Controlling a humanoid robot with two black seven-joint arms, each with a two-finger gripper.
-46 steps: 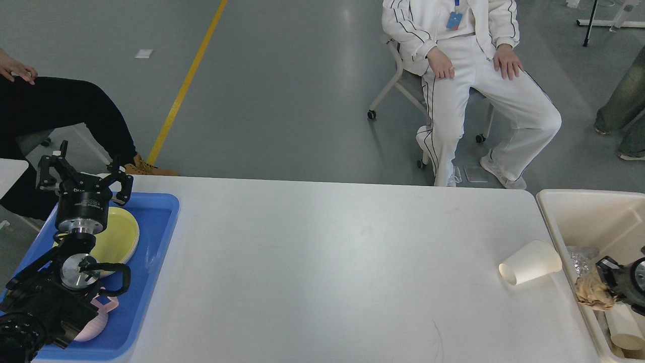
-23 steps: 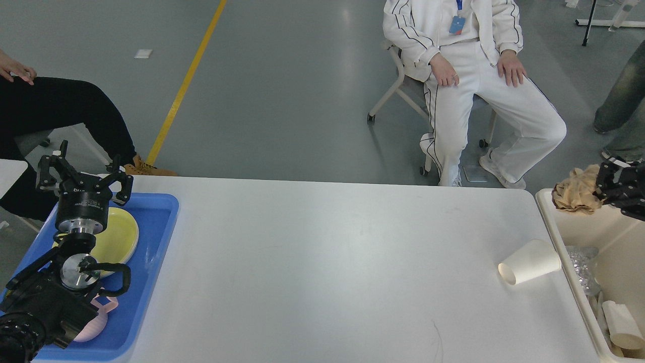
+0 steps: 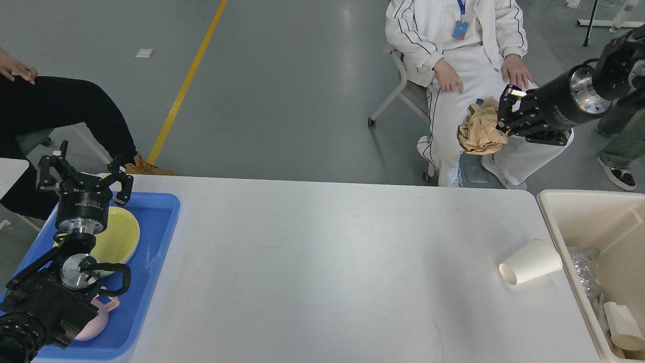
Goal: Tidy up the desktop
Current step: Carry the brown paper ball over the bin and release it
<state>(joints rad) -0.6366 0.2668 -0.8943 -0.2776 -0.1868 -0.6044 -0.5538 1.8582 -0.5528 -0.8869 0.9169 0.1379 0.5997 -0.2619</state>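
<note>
Right hand [image 3: 496,128] has swung from the bin at lower right, up and over to the upper right of the frame, carrying the crumpled brown paper [image 3: 480,133] with it. Fingers are closed on the wad's right side; wad hangs in the air high over the bench, in front of the seated person in white [image 3: 468,75].

Left hand [image 3: 83,174] hasn't moved: same spot at left of frame above the blue tray [image 3: 151,262], fingers spread wide, holding nothing.

Bench [image 3: 327,272] is the white top filling the middle and bottom of the frame, between tray on the left and cream bin [image 3: 569,212] on the right. Its surface is mostly bare. One white paper cup [image 3: 530,262] lies tipped on its side near the right edge, just beside the bin wall, mouth toward lower left; same place as before.

Tray holds a yellow plate [image 3: 121,234], partly hidden by the left arm, and a pale pink item [image 3: 98,320] at the near end, also partly hidden.

Bin contents at lower right: something clear and crinkled [image 3: 582,267] and another paper cup [image 3: 622,325] on its side.

Second person in black trousers [image 3: 60,111] sits at upper left.
</note>
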